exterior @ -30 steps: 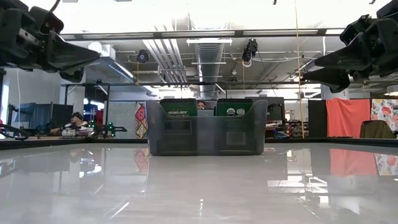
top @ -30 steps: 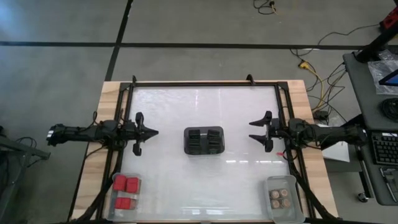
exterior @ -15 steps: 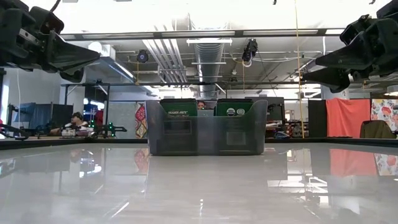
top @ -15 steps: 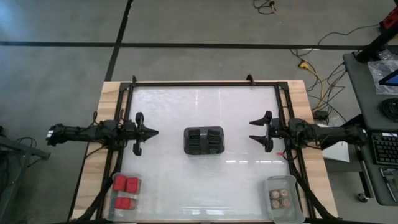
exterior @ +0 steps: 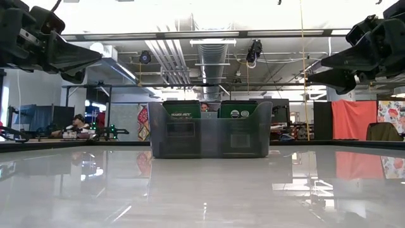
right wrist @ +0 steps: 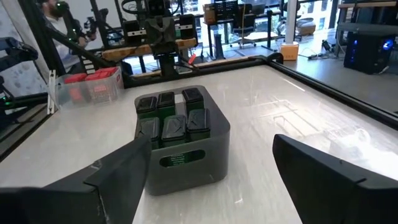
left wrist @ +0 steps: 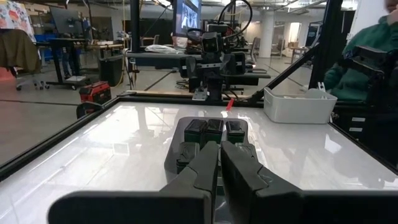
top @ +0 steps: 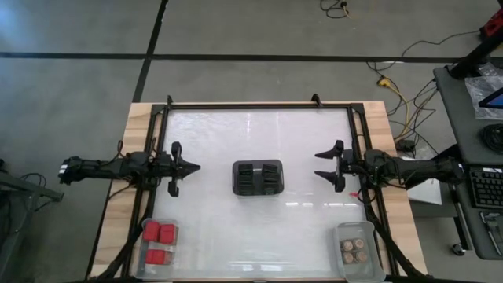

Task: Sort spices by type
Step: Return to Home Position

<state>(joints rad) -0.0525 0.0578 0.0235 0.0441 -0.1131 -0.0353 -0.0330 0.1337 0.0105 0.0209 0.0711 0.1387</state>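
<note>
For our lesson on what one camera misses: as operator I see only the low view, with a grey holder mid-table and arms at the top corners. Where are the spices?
Observer: The high view shows the red boxes in a clear bin at the table's lower left corner in that picture.
Operator: And the round jars?
Observer: Four round jars sit in a second clear bin at the lower right corner.
Operator: Is either gripper holding anything?
Observer: No. The left gripper is shut and empty and the right gripper is open, one on either side of the dark holder.
</note>
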